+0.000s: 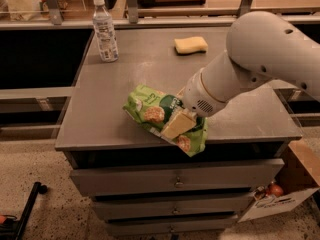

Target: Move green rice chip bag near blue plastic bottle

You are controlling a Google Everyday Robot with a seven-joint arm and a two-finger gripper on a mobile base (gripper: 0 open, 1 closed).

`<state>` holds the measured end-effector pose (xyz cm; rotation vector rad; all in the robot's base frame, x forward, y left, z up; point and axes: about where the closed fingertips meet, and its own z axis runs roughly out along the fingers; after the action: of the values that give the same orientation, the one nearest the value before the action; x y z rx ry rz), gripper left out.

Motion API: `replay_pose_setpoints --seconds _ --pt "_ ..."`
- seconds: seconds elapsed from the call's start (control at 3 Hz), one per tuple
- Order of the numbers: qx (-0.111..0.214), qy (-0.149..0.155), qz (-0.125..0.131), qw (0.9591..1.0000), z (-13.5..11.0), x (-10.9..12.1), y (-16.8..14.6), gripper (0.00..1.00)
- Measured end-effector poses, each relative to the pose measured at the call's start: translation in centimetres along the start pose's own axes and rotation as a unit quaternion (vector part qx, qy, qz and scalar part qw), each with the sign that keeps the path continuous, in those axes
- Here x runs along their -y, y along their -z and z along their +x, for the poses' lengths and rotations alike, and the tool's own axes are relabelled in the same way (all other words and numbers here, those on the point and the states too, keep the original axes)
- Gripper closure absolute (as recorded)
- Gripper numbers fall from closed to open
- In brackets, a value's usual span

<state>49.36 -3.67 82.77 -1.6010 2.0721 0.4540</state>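
Note:
The green rice chip bag (147,109) lies crumpled at the front edge of the grey cabinet top (150,64), its right end hanging slightly over the edge. My gripper (176,125) is down on the bag's right half, with the white arm reaching in from the right. The blue plastic bottle (105,31), clear with a white cap, stands upright at the back left corner, far from the bag.
A yellow sponge (190,44) lies at the back middle of the top. Drawers (175,181) sit below the front edge. A cardboard box (280,199) stands on the floor at the right. Shelving rails run behind the cabinet.

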Motion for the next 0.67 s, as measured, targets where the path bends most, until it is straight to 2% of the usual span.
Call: replay_pose_setpoints --seconds 0.33,0.67 --pt "0.0 0.001 0.0 1.0 -0.1 -0.11 0.05 0.86" --pt "0.0 0.003 0.0 1.0 -0.2 -0.21 0.06 1.0"
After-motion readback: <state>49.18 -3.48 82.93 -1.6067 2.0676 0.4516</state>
